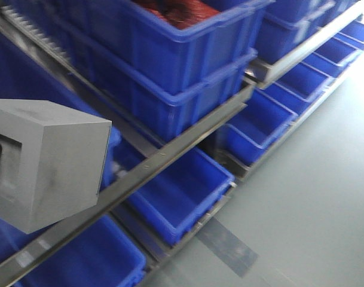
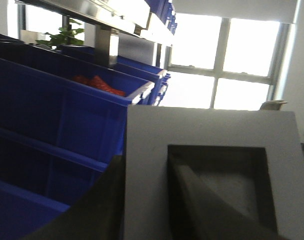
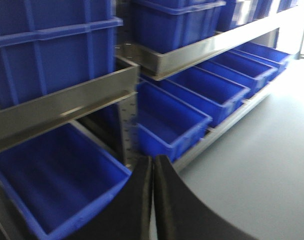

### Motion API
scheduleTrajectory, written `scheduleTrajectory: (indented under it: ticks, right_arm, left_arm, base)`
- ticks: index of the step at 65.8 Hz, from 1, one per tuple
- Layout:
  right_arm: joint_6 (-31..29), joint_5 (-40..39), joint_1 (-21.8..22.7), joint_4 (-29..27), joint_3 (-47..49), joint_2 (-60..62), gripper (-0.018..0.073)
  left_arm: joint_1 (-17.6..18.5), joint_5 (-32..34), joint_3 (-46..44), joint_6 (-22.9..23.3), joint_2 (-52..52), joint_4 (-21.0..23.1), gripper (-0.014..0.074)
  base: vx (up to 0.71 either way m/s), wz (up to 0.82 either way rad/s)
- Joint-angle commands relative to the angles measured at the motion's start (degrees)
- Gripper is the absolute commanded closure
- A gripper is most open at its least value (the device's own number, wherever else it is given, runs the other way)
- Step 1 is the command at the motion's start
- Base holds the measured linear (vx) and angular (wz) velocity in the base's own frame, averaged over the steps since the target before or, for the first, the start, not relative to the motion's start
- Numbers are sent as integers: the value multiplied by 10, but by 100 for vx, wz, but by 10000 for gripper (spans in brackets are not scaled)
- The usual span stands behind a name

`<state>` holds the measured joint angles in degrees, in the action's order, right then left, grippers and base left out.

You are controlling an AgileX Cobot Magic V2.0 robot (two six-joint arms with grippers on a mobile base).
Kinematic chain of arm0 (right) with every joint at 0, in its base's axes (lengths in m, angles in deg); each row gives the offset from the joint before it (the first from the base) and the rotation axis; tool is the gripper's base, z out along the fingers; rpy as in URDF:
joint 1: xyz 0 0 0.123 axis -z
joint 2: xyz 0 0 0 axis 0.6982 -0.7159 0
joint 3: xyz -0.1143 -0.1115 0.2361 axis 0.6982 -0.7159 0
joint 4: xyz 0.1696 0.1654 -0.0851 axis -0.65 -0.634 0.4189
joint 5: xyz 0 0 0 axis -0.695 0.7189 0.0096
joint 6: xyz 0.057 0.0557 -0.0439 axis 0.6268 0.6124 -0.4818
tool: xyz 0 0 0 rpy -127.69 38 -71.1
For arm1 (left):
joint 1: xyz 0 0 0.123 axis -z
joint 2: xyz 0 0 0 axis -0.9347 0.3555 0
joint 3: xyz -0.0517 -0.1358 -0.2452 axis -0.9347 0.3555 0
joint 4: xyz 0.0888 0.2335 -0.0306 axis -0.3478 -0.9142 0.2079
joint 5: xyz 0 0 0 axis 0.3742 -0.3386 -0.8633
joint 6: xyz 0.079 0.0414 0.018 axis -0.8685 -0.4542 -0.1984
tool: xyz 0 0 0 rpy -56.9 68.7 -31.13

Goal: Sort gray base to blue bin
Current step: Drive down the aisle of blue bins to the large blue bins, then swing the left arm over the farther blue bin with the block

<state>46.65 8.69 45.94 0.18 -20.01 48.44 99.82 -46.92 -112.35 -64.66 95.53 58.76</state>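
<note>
gray base (image 1: 47, 161) is up in the air at the rack, not binned yet. My left hand (image 2: 147, 210) is clenched on it, one finger inside the recessed window, one on the outer wall. Right hand (image 3: 152, 200) is pinched closed, empty. Pickup done. What's left, by my read: carry over a blue bin (image 1: 199, 209), release.

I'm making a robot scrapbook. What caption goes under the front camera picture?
Gray base hangs before metal shelves of blue bins, the top one holding red items.
</note>
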Motion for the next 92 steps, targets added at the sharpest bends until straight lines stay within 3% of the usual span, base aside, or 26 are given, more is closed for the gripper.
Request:
scheduleTrajectory:
  ticks: [1, 54, 92]
  right_arm:
    - [-6, -41, 2, 4, -1, -10, 564]
    - [-6, -41, 2, 4, -1, -10, 564]
    - [-6, -41, 2, 4, -1, -10, 564]
  left_arm:
    - [1, 64, -18, 6, 1, 3, 603]
    - [1, 64, -18, 6, 1, 3, 603]
    - [1, 64, -18, 6, 1, 3, 603]
  base:
    - [18, 69]
    - [18, 69]
    - [7, 28]
